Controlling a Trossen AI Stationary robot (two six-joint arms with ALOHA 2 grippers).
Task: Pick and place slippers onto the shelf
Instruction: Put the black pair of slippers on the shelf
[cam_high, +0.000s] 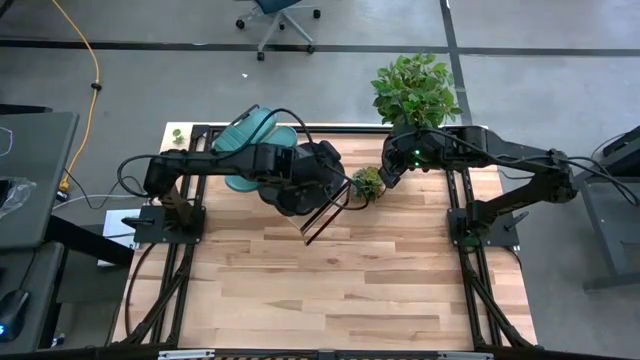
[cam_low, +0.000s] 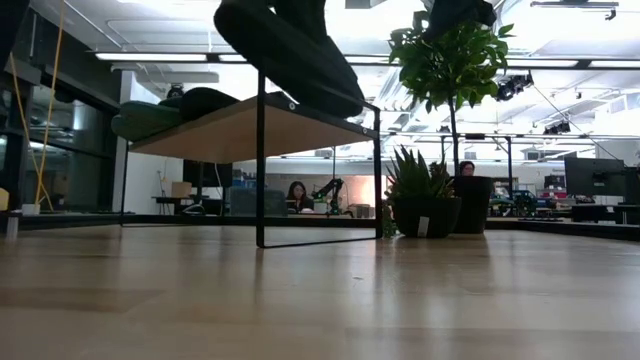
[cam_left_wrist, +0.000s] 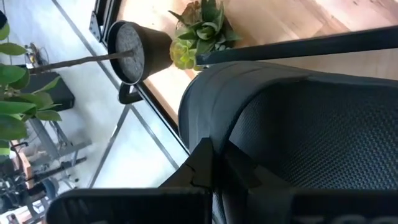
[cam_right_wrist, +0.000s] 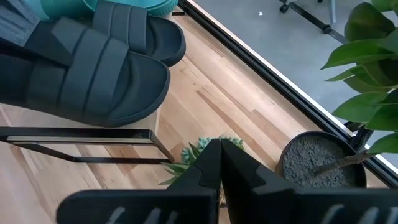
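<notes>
Where things lie: while the left pincer (cam_left_wrist: 214, 168) sits closed directly over a black slipper (cam_left_wrist: 298, 124) on the shelf (cam_low: 235, 125), the right pincer (cam_right_wrist: 219, 163) waits closed near the small potted succulent (cam_high: 368, 182).
Slippers: two black ones (cam_right_wrist: 93, 74) lie side by side on the shelf, teal ones (cam_high: 250, 135) beyond them toward the far edge.
Long axis: the black slipper's length runs across the plank, toe pointing to the back right.
Nearer arm: the left, by judgement; its pincer is right at the slipper, and whether it touches cannot be told.
Open room: bare surface (cam_high: 330, 290) in front of the shelf; the tall plant (cam_high: 415, 90) and succulent crowd the right side.
Risk: a nudge could slide the slipper off the plank.
</notes>
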